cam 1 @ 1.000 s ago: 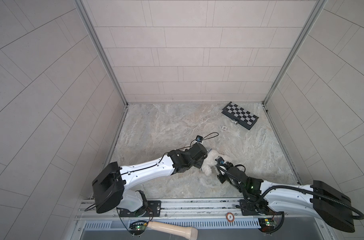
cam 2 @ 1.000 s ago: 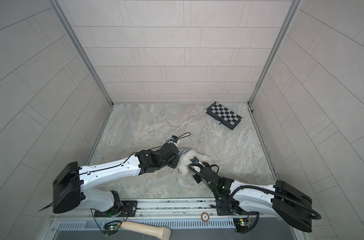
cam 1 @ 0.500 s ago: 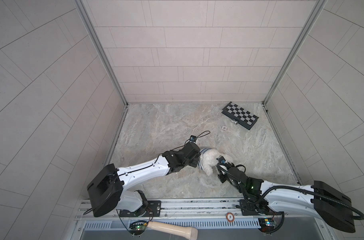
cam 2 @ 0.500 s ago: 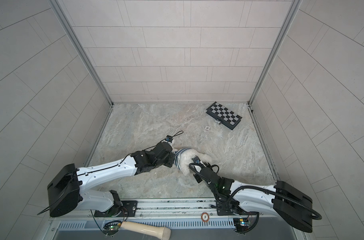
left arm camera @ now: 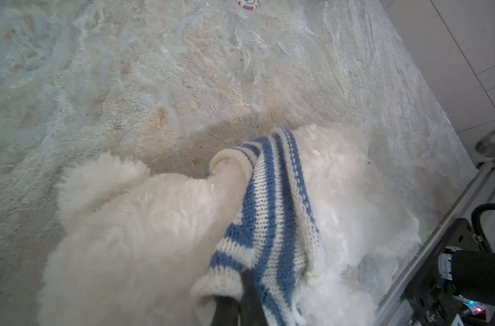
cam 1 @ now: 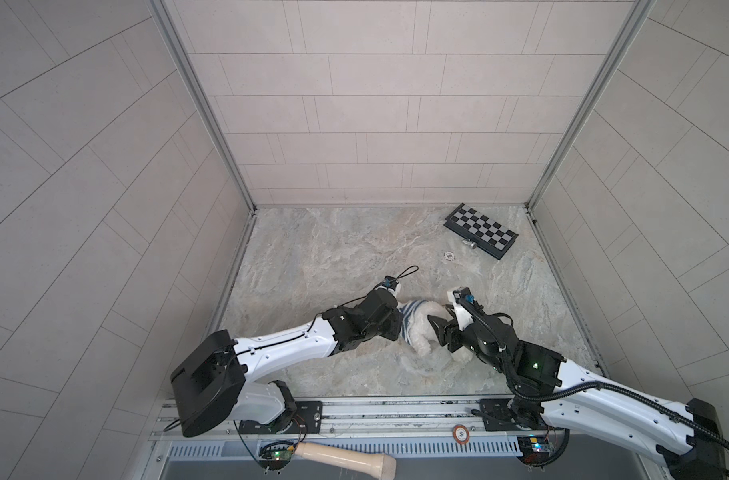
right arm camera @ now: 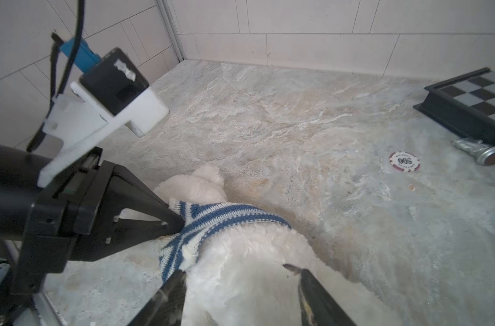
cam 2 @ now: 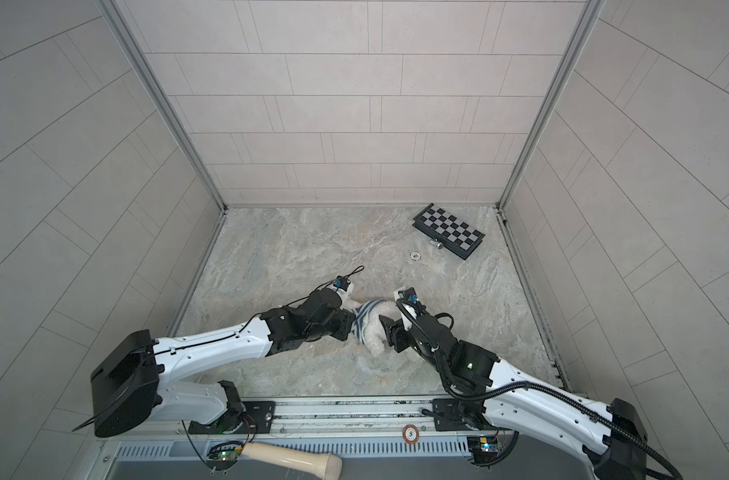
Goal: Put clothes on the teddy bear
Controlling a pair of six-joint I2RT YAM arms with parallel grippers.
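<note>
Now my left gripper [right arm camera: 177,224] is clamped on the shirt [right arm camera: 226,214] and has drawn back since a second ago, pulling the stripes taut across the bear [cam 1: 421,336]. My right gripper [right arm camera: 238,272], then nearly closed, stands wide around the fur. The bear lies near the front edge of the bench [cam 1: 333,249], midway along.

Pale tiled walls [cam 1: 375,124], marbled stone floor [cam 1: 333,249].

1 teddy bear [cam 1: 421,332], 1 striped sweater [cam 1: 406,320], 1 chessboard [cam 1: 481,230], 1 silver chess piece [right arm camera: 479,151].
</note>
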